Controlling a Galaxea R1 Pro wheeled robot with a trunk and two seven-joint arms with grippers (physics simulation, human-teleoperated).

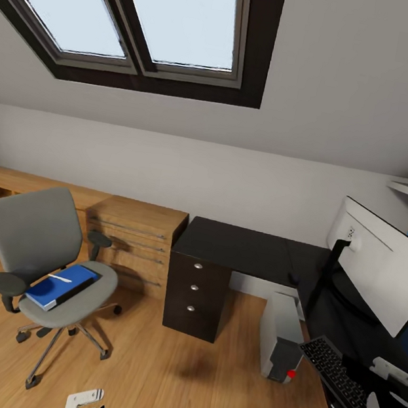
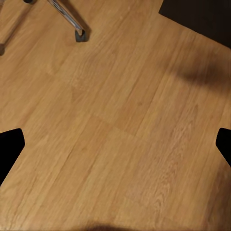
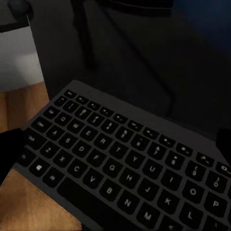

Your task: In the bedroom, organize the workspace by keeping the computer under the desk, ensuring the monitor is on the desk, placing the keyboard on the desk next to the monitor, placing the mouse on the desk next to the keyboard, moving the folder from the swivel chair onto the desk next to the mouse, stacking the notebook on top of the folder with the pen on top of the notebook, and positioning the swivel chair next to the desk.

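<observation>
While over desk (image 1: 242, 250) edge:
Keyboard (image 3: 130, 163): directly below right pincer — long axis diagonal, overhanging desk.
Right pincer: grip state indeterminable.
Left pincer (image 2: 115, 147): released — over floor.

Open floor (image 1: 199, 389) between swivel chair (image 1: 49, 258) and perhaps crowded desk (image 1: 249, 251).

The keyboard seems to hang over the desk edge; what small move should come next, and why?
Probably slide the keyboard further onto the desk, toward the monitor. In the right wrist view its near corner juts past the black top over the wooden floor, so it may slip off.
</observation>
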